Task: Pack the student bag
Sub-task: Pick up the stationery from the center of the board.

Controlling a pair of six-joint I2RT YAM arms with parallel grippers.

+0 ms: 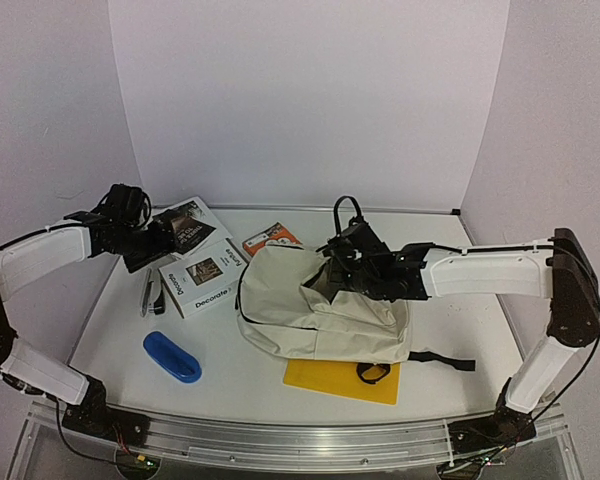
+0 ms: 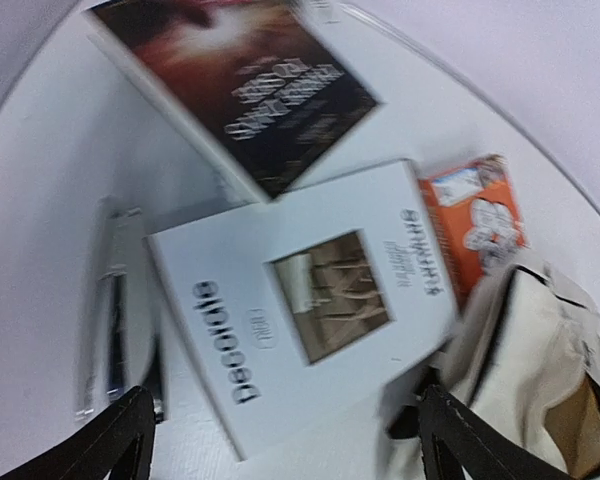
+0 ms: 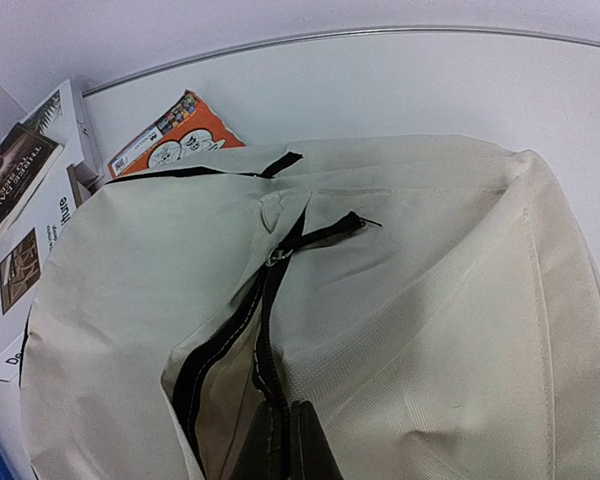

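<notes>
Cream student bag (image 1: 320, 315): right gripper (image 3: 280, 445) jaws pinch zipper edge (image 3: 268, 300), likely holding mouth open.
Left gripper (image 2: 292, 428): jaws wide, empty, over white book (image 2: 300, 310), bag's 9 o'clock.

The student bag (image 1: 310, 310) is seen in cream fabric, trimmed with black zippers and black straps, while a flat sheet (image 1: 330, 381) is coloured plain yellow and a case (image 1: 172, 357) bright blue. A white book (image 2: 300, 300) is marked with black lettering and a brown picture, a dark book (image 2: 240, 85) is printed in black and reddish brown with pale lettering, and a small pack (image 2: 477, 215) is coloured orange with white cartoon figures
</notes>
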